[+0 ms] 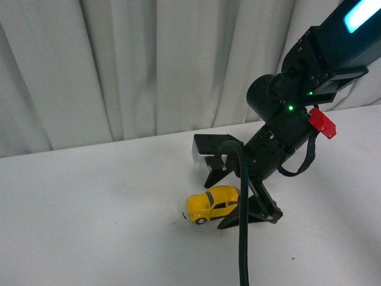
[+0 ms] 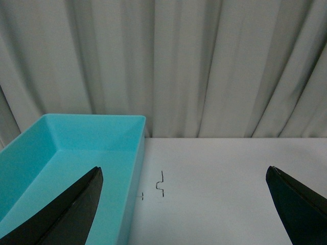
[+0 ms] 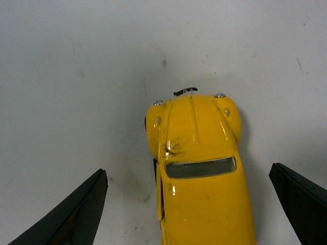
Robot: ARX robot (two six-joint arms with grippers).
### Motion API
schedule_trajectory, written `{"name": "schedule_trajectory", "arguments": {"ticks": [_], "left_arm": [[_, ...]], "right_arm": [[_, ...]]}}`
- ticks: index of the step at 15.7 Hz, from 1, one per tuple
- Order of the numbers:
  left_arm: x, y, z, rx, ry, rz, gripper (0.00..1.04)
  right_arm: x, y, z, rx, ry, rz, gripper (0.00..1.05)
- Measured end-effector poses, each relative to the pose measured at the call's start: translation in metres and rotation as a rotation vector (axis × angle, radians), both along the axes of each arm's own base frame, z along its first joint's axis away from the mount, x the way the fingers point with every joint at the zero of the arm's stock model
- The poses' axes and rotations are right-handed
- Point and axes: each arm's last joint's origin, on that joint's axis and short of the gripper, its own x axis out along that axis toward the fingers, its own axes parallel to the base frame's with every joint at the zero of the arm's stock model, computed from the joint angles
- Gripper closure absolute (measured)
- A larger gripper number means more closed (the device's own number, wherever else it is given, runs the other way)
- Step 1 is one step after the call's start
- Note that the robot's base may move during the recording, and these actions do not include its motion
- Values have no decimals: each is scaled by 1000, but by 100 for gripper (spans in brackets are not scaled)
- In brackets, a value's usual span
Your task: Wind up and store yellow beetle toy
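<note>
spotted the yellow beetle toy [image 1: 212, 204] wheels-down on the white bench [image 1: 89, 226], parked dead between the fingers of the right claw [image 3: 187, 169]. lies lengthwise along that claw's reach, nose pointing away from the wrist, with one finger off each flank. spread wide, with bare bench showing either side of the toy, so gripping nothing and touching nothing as far as can be made out. sits a touch nearer one finger, so could skew or skid on that glossy body when squeezed. guessing a plain pinch across the doors does it, no re-aiming. clearly the nearer arm too: no sign of the left claw [image 2: 184, 169] by the toy, also gaping and empty, over by a teal bin [image 2: 139, 153]. can't place that bin relative to the toy.
</note>
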Motion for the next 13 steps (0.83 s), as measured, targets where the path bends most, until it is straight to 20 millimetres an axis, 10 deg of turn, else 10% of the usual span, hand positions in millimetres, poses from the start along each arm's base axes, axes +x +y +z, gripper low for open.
{"name": "schedule_trajectory", "arguments": {"ticks": [4,9,13], "left_arm": [[0,0,0,0,0,0,7],[0,0,0,0,0,0,7],[0,0,0,0,0,0,7]], "right_arm": [[-2,-1,-2,-16,1,-2,8],[-2,-4,-3,-23,-16,13,59],[-2,-3,-3,-15,-21,15,62]]}}
